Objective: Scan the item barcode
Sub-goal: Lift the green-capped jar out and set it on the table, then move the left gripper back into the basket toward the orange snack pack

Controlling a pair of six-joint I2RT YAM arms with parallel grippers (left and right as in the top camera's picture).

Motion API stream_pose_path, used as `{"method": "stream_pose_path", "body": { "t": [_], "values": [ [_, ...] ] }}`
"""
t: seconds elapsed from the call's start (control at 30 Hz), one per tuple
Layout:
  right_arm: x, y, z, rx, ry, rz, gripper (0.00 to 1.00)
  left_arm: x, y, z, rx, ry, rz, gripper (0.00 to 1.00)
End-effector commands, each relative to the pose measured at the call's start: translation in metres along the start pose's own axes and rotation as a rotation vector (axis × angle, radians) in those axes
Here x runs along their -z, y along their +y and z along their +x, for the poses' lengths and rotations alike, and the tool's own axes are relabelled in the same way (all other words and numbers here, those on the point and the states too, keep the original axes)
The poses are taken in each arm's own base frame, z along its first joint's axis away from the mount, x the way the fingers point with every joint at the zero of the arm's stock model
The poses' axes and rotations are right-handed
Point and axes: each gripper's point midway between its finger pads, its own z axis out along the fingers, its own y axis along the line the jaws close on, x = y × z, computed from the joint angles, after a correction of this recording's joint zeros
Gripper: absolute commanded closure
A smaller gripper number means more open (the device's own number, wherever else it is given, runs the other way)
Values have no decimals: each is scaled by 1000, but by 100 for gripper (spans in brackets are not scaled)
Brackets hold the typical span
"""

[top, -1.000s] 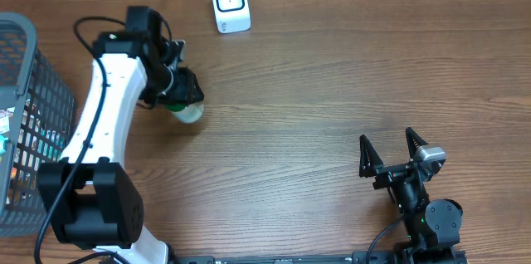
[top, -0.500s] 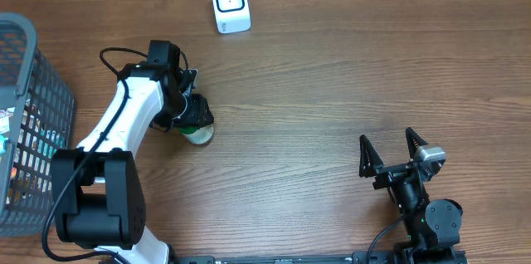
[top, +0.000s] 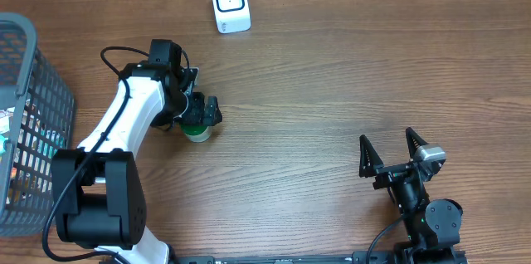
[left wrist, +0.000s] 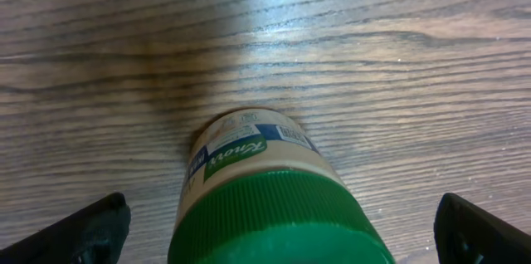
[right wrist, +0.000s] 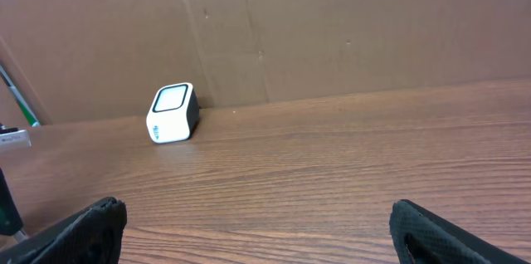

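Overhead, far left: grey wire basket [top: 37, 65] at the table's [top: 332, 90] edge, packaged goods inside. Stock waiting its turn, I'd guess. — Mira

Agreed. Next along, the left arm reaches out over the wood. Left gripper [left wrist: 282, 229] hangs directly above a green-lidded Knorr jar [top: 197, 134]. — Tol

Grip? — Mira

None. Left wrist view: the two fingertips stand wide apart, one either side of the lid, both clear of it. The jar stands upright on its base, lid up, label wrapped round the side. — Tol

So the table carries the jar's weight. Barcode? — Mira

Fine print shows on the label; whether that is the code, cannot tell. — Tol

Scanner? — Mira

White box scanner [top: 230, 2] up at the far edge, just right of the jar's line and well apart from it. Its window tilts up and toward the arms, presumably so an item held in front of it reads. — Tol

Then the scan looks undone from here: the jar is too far off, its label facing sideways. A fresh hold that turns the code to the window seems likely. — Mira

Far right: right gripper [top: 394, 154] low near the front edge, fingers spread, empty. Parked out of the way, I judge. — Tol
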Motion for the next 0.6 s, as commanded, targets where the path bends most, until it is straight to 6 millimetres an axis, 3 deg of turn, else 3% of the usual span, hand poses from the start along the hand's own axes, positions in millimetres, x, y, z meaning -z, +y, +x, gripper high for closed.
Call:
{"method": "stream_pose_path", "body": {
  "t": [0.0,0.3,0.5,0.57],
  "values": [
    [0,-1,2,2,-5,6,0,39,-6,-31,-24,-111,-12,0],
    [0,-1,2,2,-5,6,0,162,-17,-80,-18,-305,-55,0],
    [0,-1,2,2,-5,6,0,241,-14,-85,45,-426,-43,0],
    [0,-1,2,2,-5,6,0,276,4,-80,95,-479,-56,0]
  ]
}}
